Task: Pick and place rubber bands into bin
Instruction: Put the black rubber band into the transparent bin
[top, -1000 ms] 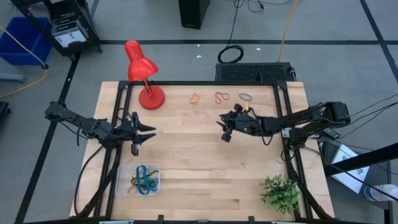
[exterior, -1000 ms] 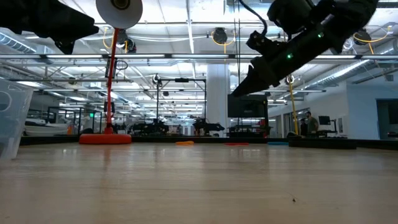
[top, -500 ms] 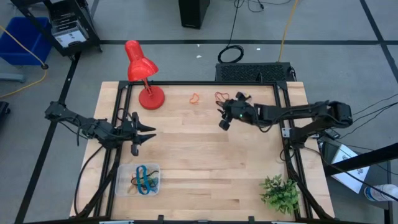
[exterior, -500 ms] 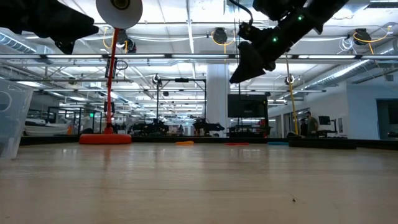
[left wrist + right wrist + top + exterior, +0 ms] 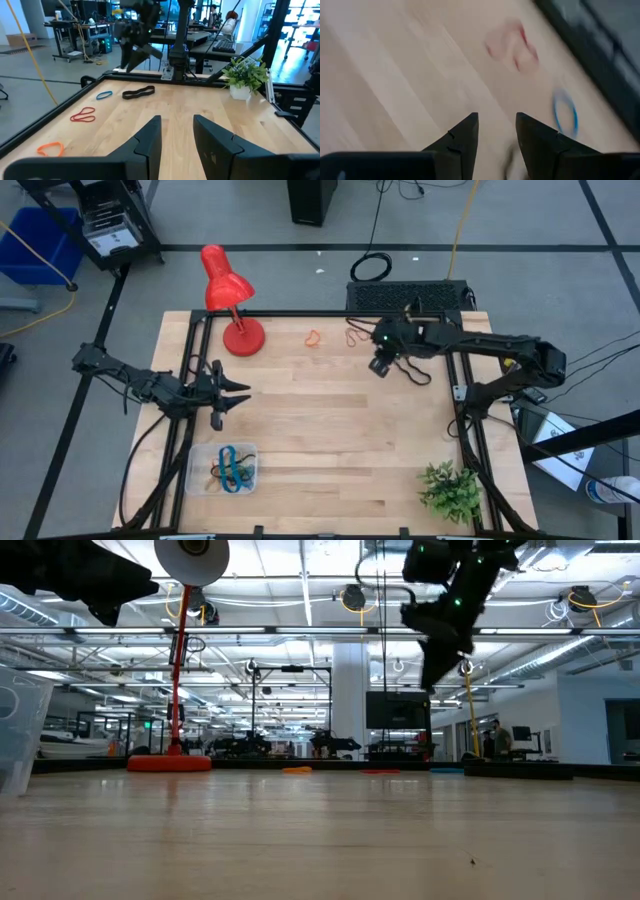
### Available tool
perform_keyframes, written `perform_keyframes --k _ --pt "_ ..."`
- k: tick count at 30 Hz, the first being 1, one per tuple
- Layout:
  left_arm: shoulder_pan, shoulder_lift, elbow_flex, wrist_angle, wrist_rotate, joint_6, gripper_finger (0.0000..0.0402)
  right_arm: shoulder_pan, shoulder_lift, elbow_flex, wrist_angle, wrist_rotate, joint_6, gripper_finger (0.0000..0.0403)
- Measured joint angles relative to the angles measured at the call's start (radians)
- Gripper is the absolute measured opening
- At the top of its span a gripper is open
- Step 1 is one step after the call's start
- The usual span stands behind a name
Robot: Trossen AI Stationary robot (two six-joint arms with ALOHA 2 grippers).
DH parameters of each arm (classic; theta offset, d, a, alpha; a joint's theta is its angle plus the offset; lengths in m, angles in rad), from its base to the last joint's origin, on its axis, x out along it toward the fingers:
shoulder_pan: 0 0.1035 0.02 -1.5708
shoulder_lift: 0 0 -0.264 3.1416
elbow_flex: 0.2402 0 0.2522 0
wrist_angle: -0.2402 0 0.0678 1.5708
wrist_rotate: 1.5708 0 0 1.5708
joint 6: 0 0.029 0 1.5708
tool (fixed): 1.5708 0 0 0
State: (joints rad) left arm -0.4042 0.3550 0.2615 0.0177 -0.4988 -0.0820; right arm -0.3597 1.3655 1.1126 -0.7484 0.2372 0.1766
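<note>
High view, bands: orange band [image 5: 313,338] and red band [image 5: 354,336] lie flat at upper centre; more sit in the bin [image 5: 197,472], lower left.
Left wrist view: blue band [image 5: 104,94] and black band [image 5: 138,92] lie beyond them.
Handling: likely light, floppy, thin — pinch one strand against the wood.
Right gripper [image 5: 381,365]: upper centre, just beside the red band, fingers parted, empty.
Left gripper [image 5: 238,393]: waits mid-left, fingers narrowly apart, empty.
Around: red lamp [image 5: 228,296] upper left, plant [image 5: 449,489] lower right — neither blocks the bin.
</note>
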Motion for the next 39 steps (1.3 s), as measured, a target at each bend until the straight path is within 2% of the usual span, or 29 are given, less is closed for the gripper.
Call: perform_keyframes --k 3,7,9,14,21,39 --pt "0.0 0.0 0.0 0.0 0.0 -0.001 0.012 -0.054 0.001 -0.01 -0.126 -0.001 0.077 0.0125" --pt "0.0 0.0 0.0 0.0 0.0 -0.003 0.012 -0.112 0.01 -0.068 -0.172 -0.005 0.099 0.0125" --pt "0.0 0.0 0.0 0.0 0.0 -0.004 0.012 -0.13 0.007 -0.101 -0.155 -0.021 0.095 0.0125" --pt "0.0 0.0 0.0 0.0 0.0 -0.004 0.012 -0.152 0.008 -0.2 -0.078 -0.138 0.072 0.0125" --pt "0.0 0.0 0.0 0.0 0.0 -0.004 0.012 -0.152 0.008 -0.316 0.002 -0.139 0.071 0.0125" --pt "0.0 0.0 0.0 0.0 0.0 -0.004 0.012 -0.152 0.008 -0.449 0.126 -0.138 0.099 0.0117"
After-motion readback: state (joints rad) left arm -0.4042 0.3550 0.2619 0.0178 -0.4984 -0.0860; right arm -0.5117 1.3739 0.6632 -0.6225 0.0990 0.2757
